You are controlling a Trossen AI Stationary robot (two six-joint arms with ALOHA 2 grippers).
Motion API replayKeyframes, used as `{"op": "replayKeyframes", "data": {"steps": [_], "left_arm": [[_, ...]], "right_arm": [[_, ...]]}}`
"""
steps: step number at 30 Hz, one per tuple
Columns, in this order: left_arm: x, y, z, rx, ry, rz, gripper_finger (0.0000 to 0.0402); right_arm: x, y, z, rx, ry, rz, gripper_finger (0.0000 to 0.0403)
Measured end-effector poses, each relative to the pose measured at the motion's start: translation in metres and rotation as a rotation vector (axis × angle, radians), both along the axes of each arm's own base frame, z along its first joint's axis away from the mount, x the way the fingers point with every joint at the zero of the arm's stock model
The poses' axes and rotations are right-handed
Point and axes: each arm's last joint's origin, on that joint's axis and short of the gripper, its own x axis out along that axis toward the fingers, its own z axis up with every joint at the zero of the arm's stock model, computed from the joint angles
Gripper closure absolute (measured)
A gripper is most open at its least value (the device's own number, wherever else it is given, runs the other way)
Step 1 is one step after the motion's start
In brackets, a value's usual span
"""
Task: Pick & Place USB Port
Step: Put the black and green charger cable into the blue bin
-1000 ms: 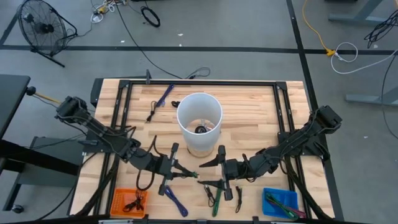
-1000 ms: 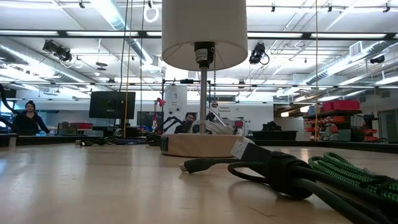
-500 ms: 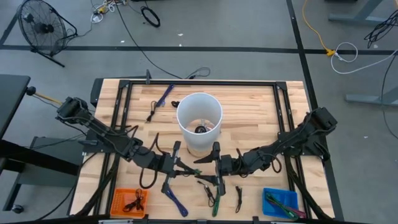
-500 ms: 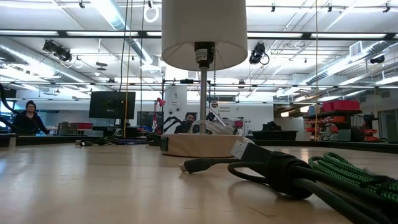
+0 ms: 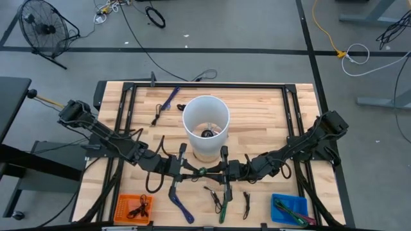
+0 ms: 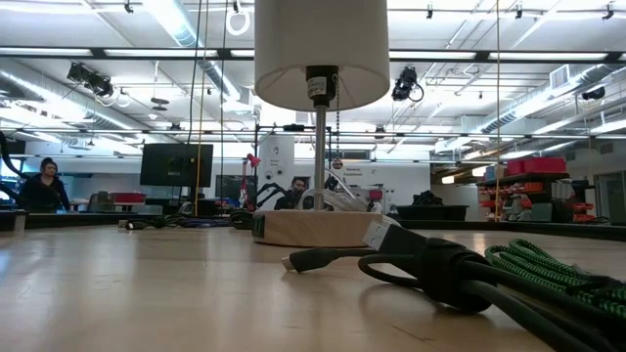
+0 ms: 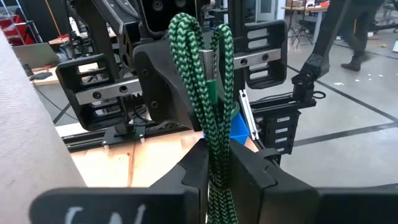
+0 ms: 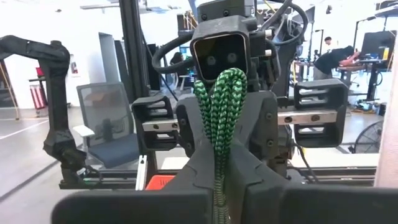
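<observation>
A green braided USB cable (image 5: 203,171), folded into loops, hangs in the air in front of the lamp's wooden base (image 5: 207,154). Both grippers are shut on it. My left gripper (image 5: 194,172) comes from the table's left and my right gripper (image 5: 214,171) from the right, tip to tip. In the left wrist view the cable's loops (image 7: 208,81) rise past my left gripper (image 7: 217,152), with a grey metal plug (image 7: 206,62) among them. The right wrist view shows the same loops (image 8: 221,99) above my right gripper (image 8: 221,152). My left gripper pinches the folded bundle of cable strands (image 7: 217,134) between its two fingers, several strands together. It comes in level from the table's left. The cable is lifted clear of the table, and its loops stick out past the fingertips toward the other gripper. My right gripper pinches the same bundle of strands (image 8: 219,140) between its two fingers. It comes in level from the table's right, facing the left gripper. The loops stand out beyond its fingertips, clear of the table.
The lamp with its white shade (image 5: 205,120) stands just behind the grippers. Loose cables lie near the front edge: a blue one (image 5: 182,206), a green one (image 5: 223,208) and a black one (image 5: 246,204). There is an orange bin (image 5: 133,206) front left and a blue bin (image 5: 289,208) front right.
My right gripper has moved toward the table's left, up to my left gripper. It has shut from wide open onto the green cable. The cable has stayed in place, clear of the table.
</observation>
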Motion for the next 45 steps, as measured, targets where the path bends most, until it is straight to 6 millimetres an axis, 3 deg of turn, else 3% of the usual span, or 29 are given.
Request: {"op": "replayKeyframes", "data": {"steps": [5, 12, 17, 23, 28, 33, 45], "left_arm": [[-0.001, -0.001, 0.0, -0.002, -0.003, -0.01, 0.0346], [-0.006, -0.011, 0.001, -0.004, -0.004, -0.055, 0.0345], [-0.011, -0.018, 0.001, -0.004, -0.005, -0.076, 0.0345], [-0.017, -0.027, 0.001, -0.002, -0.002, -0.109, 0.0344], [-0.018, -0.028, 0.0, 0.0, 0.001, -0.112, 0.0344], [-0.018, -0.028, -0.001, 0.006, 0.01, -0.112, 0.0344], [-0.018, -0.028, -0.004, 0.016, 0.038, -0.11, 0.0344]], "right_arm": [[-0.009, 0.006, 0.006, -0.016, 0.017, -0.002, 0.0397], [-0.043, 0.015, 0.021, -0.001, 0.143, -0.092, 0.0397], [-0.078, 0.019, 0.034, 0.112, 0.258, -0.033, 0.0397], [-0.13, 0.019, 0.046, 0.369, 0.444, 0.069, 0.0397], [-0.159, 0.025, 0.039, 0.578, 0.72, 0.218, 0.0397], [-0.172, 0.036, 0.027, 0.772, 1.007, 0.277, 0.0397], [-0.192, 0.035, -0.004, 0.978, 1.48, -0.057, 0.0398]]}}
